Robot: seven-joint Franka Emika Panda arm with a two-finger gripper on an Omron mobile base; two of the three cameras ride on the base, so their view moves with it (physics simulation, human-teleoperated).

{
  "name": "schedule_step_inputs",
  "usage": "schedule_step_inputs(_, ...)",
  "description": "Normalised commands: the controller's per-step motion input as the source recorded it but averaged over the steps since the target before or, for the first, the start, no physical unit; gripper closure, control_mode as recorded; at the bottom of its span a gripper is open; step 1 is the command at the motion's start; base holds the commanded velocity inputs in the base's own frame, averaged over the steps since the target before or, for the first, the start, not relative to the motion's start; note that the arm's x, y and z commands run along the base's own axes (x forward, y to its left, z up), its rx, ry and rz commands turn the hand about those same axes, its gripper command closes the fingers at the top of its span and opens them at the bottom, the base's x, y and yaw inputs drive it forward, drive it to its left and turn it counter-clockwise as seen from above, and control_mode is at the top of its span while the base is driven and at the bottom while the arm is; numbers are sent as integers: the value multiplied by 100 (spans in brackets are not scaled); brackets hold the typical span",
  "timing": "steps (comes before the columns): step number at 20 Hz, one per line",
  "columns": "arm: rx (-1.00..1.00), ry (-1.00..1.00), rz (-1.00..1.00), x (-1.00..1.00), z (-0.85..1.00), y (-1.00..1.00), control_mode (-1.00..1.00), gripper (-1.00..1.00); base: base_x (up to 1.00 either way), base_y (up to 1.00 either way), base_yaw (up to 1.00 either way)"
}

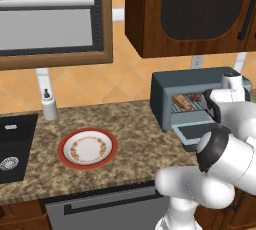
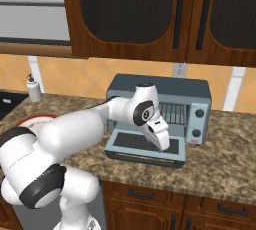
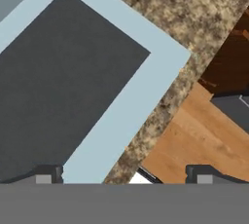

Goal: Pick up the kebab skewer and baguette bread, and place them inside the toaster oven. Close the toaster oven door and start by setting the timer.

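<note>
Lowered toaster oven door [image 3: 73, 86] lies beneath empty, spread jaws

Open gripper [image 3: 124, 175] over oven door [image 3: 126, 99]

Blue-grey toaster oven [image 1: 192, 86]; speckled brown counter [image 1: 135, 129]; red-rimmed white plate [image 1: 88, 148].

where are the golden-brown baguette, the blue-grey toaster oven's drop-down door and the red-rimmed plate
golden-brown baguette [image 1: 181, 102]: left base view, middle of the loaf on the rack
drop-down door [image 2: 134, 143]: right base view, dark glass pane
red-rimmed plate [image 1: 64, 144]: left base view, left rim
</note>
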Motion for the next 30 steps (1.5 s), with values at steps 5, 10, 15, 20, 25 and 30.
schedule_step_inputs(5,0,17,29,-93,11,43,-100,-100,0,0,0)
schedule_step_inputs(10,6,17,37,-65,-1,46,-100,-100,0,0,0)
schedule_step_inputs(15,15,20,25,2,0,39,-100,-100,0,0,0)
schedule_step_inputs(20,19,9,11,-5,-19,42,-100,-100,0,0,0)
schedule_step_inputs(25,20,7,0,25,-11,27,-100,-100,0,0,0)
schedule_step_inputs(30,3,0,4,23,-28,15,-100,-100,0,0,0)
